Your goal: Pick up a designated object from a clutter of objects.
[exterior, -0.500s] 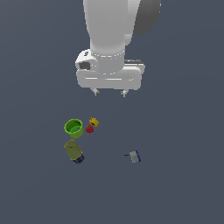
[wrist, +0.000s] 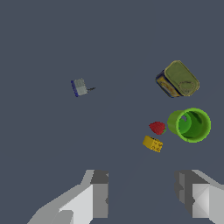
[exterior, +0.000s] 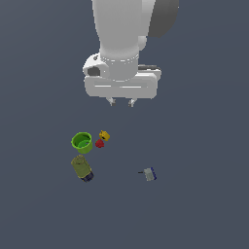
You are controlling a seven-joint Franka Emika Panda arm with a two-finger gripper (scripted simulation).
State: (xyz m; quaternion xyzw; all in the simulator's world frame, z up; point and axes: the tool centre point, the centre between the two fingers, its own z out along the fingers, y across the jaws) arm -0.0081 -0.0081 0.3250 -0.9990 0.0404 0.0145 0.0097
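Lime-green cup [exterior: 81, 142] amid scattered small items, upright on the grey worktop [exterior: 204, 204].
Stood mouth-up, thick-rimmed, empty; sat just beside red piece [exterior: 99, 143] and yellow block [exterior: 104, 135], near upright olive can [exterior: 81, 168], well apart from grey-and-blue thing [exterior: 149, 174].

green cup [exterior: 81, 142]: smooth, like plastic, bright lime colour, a soft shine on the thick rim; the inside looks the same in the wrist view [wrist: 191, 124].
olive can [exterior: 81, 168]: smooth, dull olive top, with a darker blue side printed in yellow like a label; material cannot be told surely.
yellow block [exterior: 104, 135]: matt, like plastic, with small darker dots on the face.
red piece [exterior: 99, 143]: matt red, with a green end; too small to tell the material.
grey-and-blue thing [exterior: 149, 174]: pale grey body, matt, with a blue end and a thin dark pin.
gripper [exterior: 121, 102]: white housing, smooth, with soft shine like painted plastic; grey, flat, matt fingers [wrist: 99, 194].
floor [exterior: 204, 204]: even dark grey-blue, matt, without texture.
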